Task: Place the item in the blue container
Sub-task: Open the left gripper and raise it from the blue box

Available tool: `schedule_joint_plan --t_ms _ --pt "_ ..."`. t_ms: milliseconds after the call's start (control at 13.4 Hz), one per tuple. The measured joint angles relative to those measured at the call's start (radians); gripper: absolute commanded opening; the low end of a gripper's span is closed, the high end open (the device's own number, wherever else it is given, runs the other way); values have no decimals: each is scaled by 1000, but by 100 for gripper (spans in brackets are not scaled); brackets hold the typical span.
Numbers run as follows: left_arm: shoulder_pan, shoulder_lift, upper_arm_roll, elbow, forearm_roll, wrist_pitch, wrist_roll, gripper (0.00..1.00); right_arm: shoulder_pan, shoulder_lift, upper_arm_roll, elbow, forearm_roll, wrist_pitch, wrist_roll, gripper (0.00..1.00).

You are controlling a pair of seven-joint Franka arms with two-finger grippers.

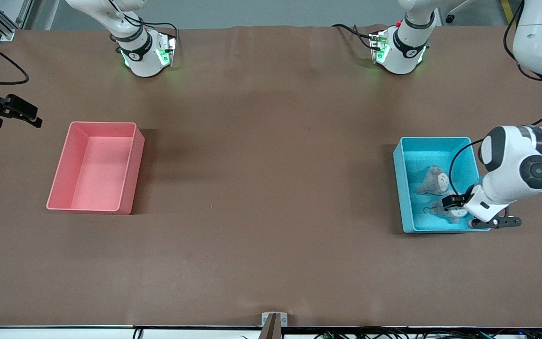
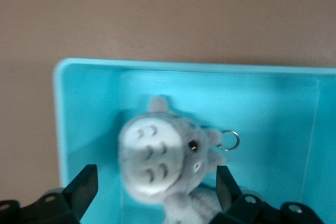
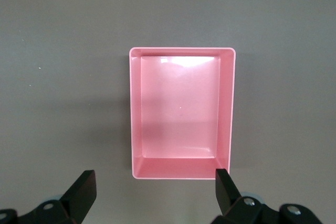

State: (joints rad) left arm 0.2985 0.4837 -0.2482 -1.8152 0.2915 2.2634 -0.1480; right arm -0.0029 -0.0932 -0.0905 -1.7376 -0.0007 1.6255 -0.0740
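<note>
Looking like the drop step — the left gripper [image 2: 155, 190] hangs over the blue bin [image 1: 405, 188] at the left arm's end of the table, jaws spread wide with nothing in them. A grey plush [image 2: 157, 163] lies in the bin under it, beside another plush [image 1: 433, 180]. Next I'd guess a straight lift clear of the walls. The right gripper [image 3: 152, 195] waits open over the pink bin [image 3: 227, 114].
</note>
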Motion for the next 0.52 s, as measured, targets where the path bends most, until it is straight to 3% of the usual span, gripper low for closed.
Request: schedule_joint_plan --t_ms 224,523 --pt "21 -105 -13 11 -88 -135 6 100 0 0 2 -1 0 -10 -7 100" --pt "40 -316 -13 21 -262 -344 58 100 1 0 9 -2 0 -24 -9 100"
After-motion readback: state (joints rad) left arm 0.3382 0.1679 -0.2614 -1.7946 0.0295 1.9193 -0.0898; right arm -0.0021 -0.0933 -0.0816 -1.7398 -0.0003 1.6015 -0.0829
